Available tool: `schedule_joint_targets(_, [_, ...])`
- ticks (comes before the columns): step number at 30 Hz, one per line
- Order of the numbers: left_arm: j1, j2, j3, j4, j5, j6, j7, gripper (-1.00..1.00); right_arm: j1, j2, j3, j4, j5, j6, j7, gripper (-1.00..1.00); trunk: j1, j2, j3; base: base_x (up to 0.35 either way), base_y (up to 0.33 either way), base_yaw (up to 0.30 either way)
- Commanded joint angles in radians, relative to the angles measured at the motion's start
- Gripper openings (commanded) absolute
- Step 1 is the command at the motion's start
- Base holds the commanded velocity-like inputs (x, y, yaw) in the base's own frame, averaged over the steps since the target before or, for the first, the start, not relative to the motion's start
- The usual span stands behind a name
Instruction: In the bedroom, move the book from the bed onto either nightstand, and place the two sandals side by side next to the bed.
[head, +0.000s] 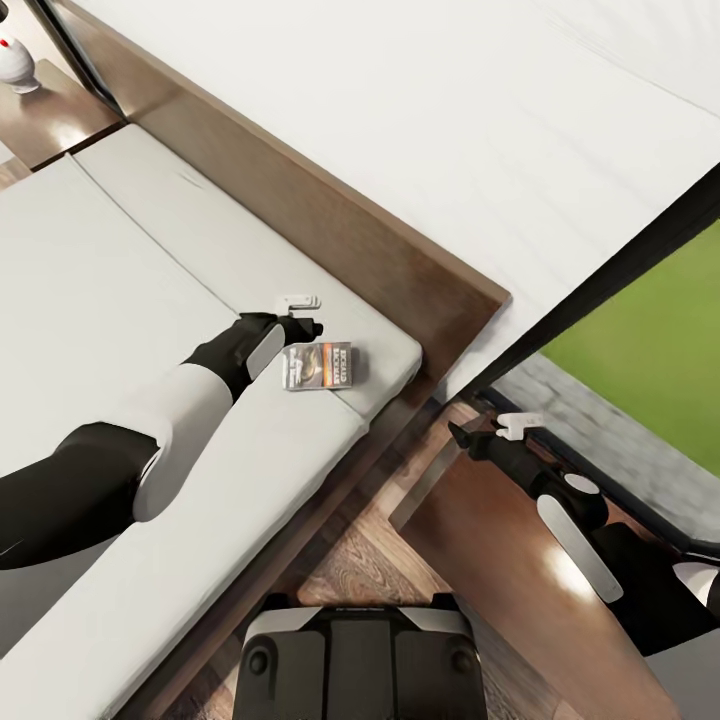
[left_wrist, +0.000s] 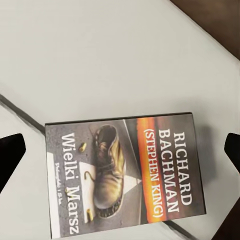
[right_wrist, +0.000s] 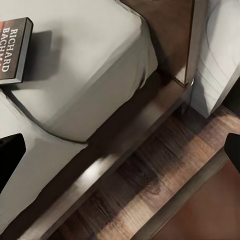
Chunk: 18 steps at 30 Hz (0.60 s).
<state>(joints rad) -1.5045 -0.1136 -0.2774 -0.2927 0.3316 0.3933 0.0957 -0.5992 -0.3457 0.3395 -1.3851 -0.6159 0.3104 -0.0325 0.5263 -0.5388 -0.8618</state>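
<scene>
- My left jaws hang just above the book, spread wide – in the left wrist view the two dark fingertips stand at either edge with the whole cover between them, nothing gripped.
- I hold them this way, I judge, so the spread clears the book's width before I come down on it.
- The book lies flat, cover up, on the pale mattress of the bed, near the corner by the headboard, across a seam in the mattress.
- My right jaws wait over the gap between bed and nightstand – open as well, with bare fingertips at each edge of the right wrist view and only bed frame and floor between.
- I judge that arm is parked there to stay out of the left arm's reach; the nightstand sits just beside the bed, which makes it a short carry for the book.
- Count: one book, one bed, one nightstand close by me, and a second dark wooden top at the bed's far side carrying one white vase.
- Two arms, both jaws empty.
- No sandals to count here.
</scene>
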Motion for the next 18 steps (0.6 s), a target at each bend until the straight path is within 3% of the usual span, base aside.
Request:
schedule_joint_targets(1, [0.0,0.0,-0.007,-0.002,0.01,0.004,0.007,1.0,-0.001,-0.001,0.001,-0.001,-0.007,0.005,-0.002,1.0,0.0,-0.001,-0.001,0.0,0.0,0.0])
schedule_joint_targets(18, [0.0,0.002,-0.012,-0.02,0.009,0.004,0.004,1.0,0.0,-0.002,0.001,-0.004,-0.007,0.013,0.016,1.0,0.0,-0.001,-0.011,0.0,0.0,0.0])
